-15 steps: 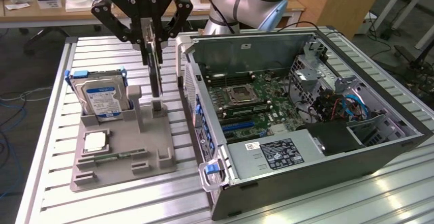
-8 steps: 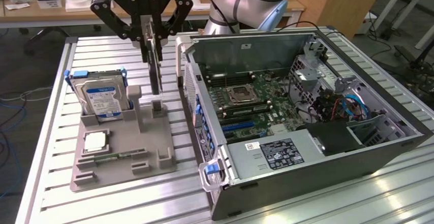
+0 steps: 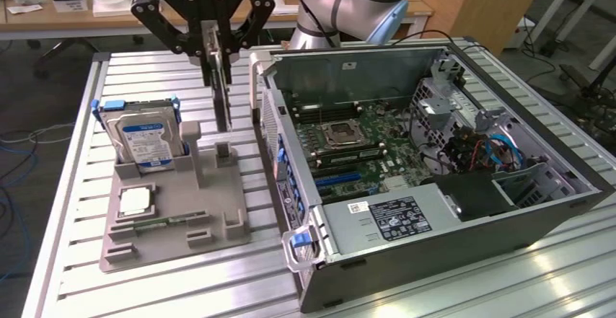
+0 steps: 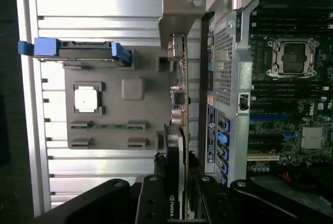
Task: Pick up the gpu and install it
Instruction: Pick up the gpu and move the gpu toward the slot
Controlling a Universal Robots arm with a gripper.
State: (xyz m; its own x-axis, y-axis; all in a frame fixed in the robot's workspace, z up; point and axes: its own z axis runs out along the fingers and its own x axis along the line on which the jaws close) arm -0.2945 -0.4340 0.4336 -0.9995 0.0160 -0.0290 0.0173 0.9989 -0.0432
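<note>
Our black tool (image 3: 219, 55) is clamped shut on the thin green gpu card (image 3: 222, 94) with its silver end bracket. The card hangs upright above the grey moulded holder (image 3: 178, 195), just beside the open computer case (image 3: 433, 260). We judge a square, firm grip and a vertical card matter most here.

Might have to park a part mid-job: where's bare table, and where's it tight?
Bare table behind the hard drive, and in front of the gray fixture toward the near edge. Tight: the gap between fixture and computer case, where the gripper holds the gpu.
</note>
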